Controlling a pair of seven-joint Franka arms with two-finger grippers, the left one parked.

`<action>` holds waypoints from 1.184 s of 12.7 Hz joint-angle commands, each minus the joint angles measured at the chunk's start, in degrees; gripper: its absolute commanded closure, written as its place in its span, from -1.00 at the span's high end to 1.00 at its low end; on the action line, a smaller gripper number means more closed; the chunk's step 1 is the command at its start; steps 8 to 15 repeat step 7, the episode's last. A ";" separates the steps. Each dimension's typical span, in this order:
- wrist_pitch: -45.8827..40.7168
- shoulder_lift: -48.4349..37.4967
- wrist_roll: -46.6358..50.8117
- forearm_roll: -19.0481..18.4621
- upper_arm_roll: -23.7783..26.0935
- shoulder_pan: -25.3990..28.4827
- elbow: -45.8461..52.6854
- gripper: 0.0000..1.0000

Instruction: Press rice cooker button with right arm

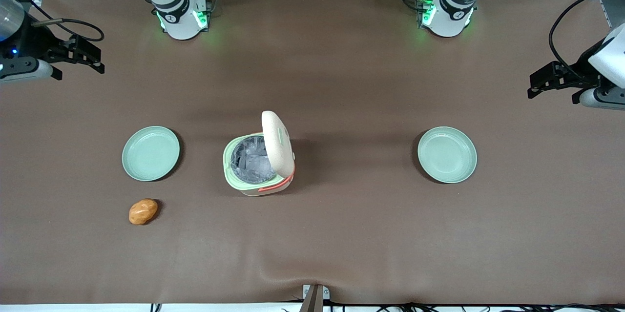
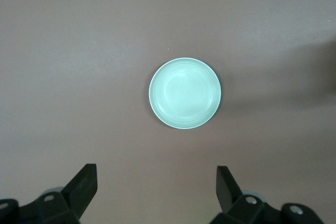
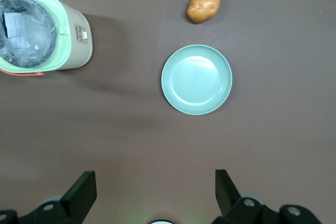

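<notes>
The rice cooker [image 1: 259,163] stands in the middle of the brown table with its cream lid [image 1: 277,143] swung up open. Its pale green rim and grey lined inner pot show. It also shows in the right wrist view [image 3: 39,38], with a small latch panel [image 3: 81,32] on its cream side. My right arm's gripper [image 1: 95,60] hangs high at the working arm's end of the table, well away from the cooker. Its black fingers [image 3: 84,190] stand wide apart with nothing between them.
A mint-green plate [image 1: 150,153] lies beside the cooker toward the working arm's end, and shows in the right wrist view [image 3: 196,79]. An orange-brown potato [image 1: 143,211] lies nearer the front camera than that plate. A second plate [image 1: 447,154] lies toward the parked arm's end.
</notes>
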 commanded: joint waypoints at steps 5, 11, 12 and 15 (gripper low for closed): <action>-0.69 -0.28 -0.42 -0.67 -0.82 -0.08 1.91 1.00; -0.69 -0.19 -0.24 -0.58 -0.82 -0.08 2.43 1.00; -0.69 -0.19 -0.24 -0.58 -0.82 -0.08 2.43 1.00; -0.69 -0.19 -0.24 -0.58 -0.82 -0.08 2.43 1.00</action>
